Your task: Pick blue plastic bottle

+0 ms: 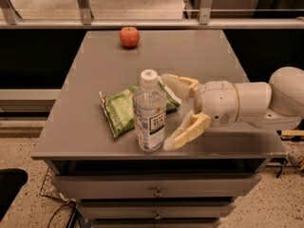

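Camera view: the blue plastic bottle (149,113) stands upright at the front of the table (199,56). The gripper (169,112) sits just right of it, fingers spread wide and holding nothing, one behind the bottle and one in front, lined up to close on its body, I'd say. A green snack packet (118,113) lies just behind the bottle, crowding the far finger. The apple (129,36) is well behind.

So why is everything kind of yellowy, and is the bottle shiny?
In the camera view the light is warm and dim, so the grey table looks brownish. The clear bottle catches small bright glints. The open gripper, just right of the bottle, casts a soft shadow and a faint reflection near the table's front edge. The spaces on both sides of the table are nearly black.
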{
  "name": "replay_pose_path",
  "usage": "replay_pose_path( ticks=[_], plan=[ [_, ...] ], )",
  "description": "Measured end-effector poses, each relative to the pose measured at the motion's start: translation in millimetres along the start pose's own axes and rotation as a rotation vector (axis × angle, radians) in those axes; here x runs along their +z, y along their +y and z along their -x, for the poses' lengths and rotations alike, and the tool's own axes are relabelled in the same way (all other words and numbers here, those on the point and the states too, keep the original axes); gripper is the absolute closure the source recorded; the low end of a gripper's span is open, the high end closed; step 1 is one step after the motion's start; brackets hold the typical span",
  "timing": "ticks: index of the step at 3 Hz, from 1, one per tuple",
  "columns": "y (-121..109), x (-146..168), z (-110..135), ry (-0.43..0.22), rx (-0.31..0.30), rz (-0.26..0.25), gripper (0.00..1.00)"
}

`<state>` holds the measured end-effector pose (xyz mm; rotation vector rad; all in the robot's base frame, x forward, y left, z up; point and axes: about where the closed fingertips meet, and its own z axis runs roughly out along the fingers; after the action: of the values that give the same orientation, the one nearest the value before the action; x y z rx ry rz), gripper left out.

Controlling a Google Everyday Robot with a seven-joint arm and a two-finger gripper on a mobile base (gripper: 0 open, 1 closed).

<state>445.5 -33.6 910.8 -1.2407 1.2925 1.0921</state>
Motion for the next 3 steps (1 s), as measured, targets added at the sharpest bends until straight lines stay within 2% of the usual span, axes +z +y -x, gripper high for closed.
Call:
replay_pose_path(
  ticks=[1,2,3],
  plan=[
    [6.7,21.5,0.4,0.003,0.018,0.062,0.26],
    [13.0,33.5,3.2,0.013,0.028,0.097,0.49],
    [13.7,34.9,4.2,0.013,0.026,0.099,0.72]
  ],
)
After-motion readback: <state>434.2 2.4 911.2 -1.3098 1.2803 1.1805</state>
